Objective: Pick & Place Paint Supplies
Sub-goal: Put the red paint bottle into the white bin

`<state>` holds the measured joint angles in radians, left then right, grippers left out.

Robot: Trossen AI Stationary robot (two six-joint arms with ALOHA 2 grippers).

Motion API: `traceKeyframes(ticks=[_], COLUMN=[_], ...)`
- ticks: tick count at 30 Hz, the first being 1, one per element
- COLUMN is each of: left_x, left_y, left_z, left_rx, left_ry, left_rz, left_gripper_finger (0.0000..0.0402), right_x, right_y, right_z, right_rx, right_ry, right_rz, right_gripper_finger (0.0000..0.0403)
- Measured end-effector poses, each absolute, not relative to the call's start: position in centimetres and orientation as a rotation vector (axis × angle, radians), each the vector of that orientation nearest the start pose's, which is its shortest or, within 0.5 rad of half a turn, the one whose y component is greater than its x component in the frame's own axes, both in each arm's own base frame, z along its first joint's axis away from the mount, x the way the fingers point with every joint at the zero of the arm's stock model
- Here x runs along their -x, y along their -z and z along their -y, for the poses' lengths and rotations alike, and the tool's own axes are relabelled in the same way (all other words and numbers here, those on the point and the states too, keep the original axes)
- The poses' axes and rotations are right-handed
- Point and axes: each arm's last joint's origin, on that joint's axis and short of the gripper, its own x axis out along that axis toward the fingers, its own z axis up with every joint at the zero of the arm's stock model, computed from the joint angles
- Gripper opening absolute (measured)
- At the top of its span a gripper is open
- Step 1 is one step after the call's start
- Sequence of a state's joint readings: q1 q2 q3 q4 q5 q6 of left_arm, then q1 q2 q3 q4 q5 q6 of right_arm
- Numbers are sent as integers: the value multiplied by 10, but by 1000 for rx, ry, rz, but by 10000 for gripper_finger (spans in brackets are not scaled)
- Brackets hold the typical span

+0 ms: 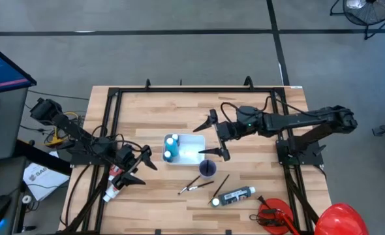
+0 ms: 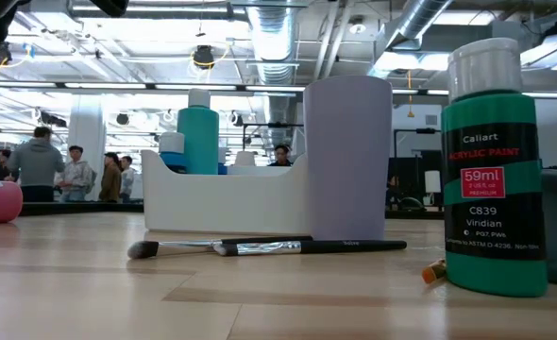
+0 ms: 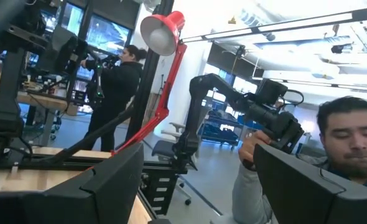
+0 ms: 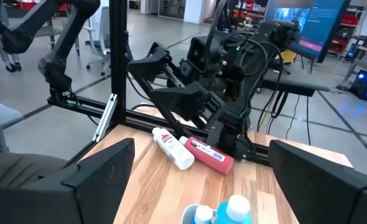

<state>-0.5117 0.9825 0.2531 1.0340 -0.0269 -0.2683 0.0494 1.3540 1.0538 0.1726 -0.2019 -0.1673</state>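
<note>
Here, both grippers gape empty — black bottle [image 1: 233, 196] lies flat, white cap toward the right arm.

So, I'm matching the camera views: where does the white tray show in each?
High view: white tray, table centre.
Low view: centre-left, behind the brush.
Left wrist view: not in it.
Right wrist view: its end at the bottom edge, around the bottles.
Shared landmark: the teal bottles standing in it.

On my worktop [image 1: 147, 111], the tray [image 1: 191, 149] sits mid-table with three bottles [image 1: 171, 147] standing in its left end. A cup [image 1: 207, 169] stands just off the tray's near right corner. Brushes [image 1: 194, 185] lie nearer me than the cup, and another bottle [image 1: 234, 196] lies to their right. Two tubes [image 1: 115, 183] lie side by side by the left edge.
</note>
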Motion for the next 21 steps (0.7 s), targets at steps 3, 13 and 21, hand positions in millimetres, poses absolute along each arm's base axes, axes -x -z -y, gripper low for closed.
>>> traceKeyframes(ticks=[3, 13, 21], left_x=[-165, -169, -171], left_y=[-234, -223, -210], left_z=[92, 88, 83], left_rx=[342, 267, 187], left_ry=[519, 331, 107], left_rz=[230, 154, 44], left_gripper_finger=[298, 298, 298], right_x=[-310, -309, -305], right_y=[-334, -331, -327], right_z=[-21, -21, -19], right_rx=[157, 151, 128], right_ry=[-261, -263, -259], right_rz=[-106, -132, -205], right_gripper_finger=[363, 363, 363])
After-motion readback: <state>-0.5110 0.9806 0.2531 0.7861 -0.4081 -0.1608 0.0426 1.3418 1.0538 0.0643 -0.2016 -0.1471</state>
